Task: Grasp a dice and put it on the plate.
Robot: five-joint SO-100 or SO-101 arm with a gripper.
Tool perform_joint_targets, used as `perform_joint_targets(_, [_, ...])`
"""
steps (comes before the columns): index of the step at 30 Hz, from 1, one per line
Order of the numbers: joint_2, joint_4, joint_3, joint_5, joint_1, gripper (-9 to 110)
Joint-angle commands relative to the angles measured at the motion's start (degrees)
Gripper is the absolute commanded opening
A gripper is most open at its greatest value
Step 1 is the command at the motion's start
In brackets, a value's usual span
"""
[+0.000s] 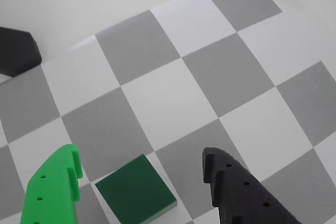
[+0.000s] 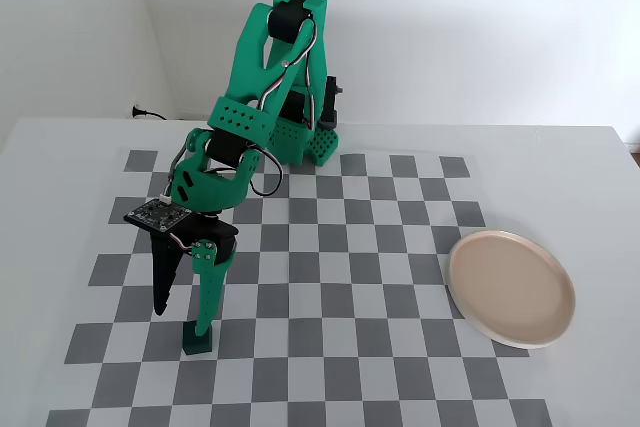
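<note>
Green and black, my two fingers frame the bottom edge of the wrist view: the bright green finger [image 1: 55,187] at lower left, the black finger [image 1: 236,190] at lower right, spread wide with nothing held. Between them, nearer the green one, the dark green dice [image 1: 135,191] sits on the checkered mat [image 1: 173,103], its top face turned at an angle to the squares. A narrow strip of mat shows between the dice and my green finger; a wider stretch lies open toward the black one. Ahead of the dice the gray and white squares run clear to the mat's far edge, where plain white table [image 1: 79,3] begins. A dark object [image 1: 18,51] juts in at the left edge; I cannot tell what it is.

From the fixed view, my gripper [image 2: 183,319] points down over the mat's front-left area, the black finger [image 2: 163,282] to the left and the green finger [image 2: 207,292] to the right. The dice [image 2: 197,339] stands at the tip of the green finger; whether they touch I cannot tell. The beige-pink plate [image 2: 512,289] rests well apart at the mat's right edge, its rim overhanging onto the white table. Open checkered squares fill the whole span between dice and plate. My arm's base [image 2: 305,142] stands at the mat's far edge.
</note>
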Motion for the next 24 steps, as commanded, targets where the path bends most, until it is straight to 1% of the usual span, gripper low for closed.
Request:
perform_joint_targets(1, [-0.1,-1.6,-6.3,-1.1,-0.5,20])
perform_joint_targets(24, [-8.2,-3.1,-6.3,-4.4,-1.9,20])
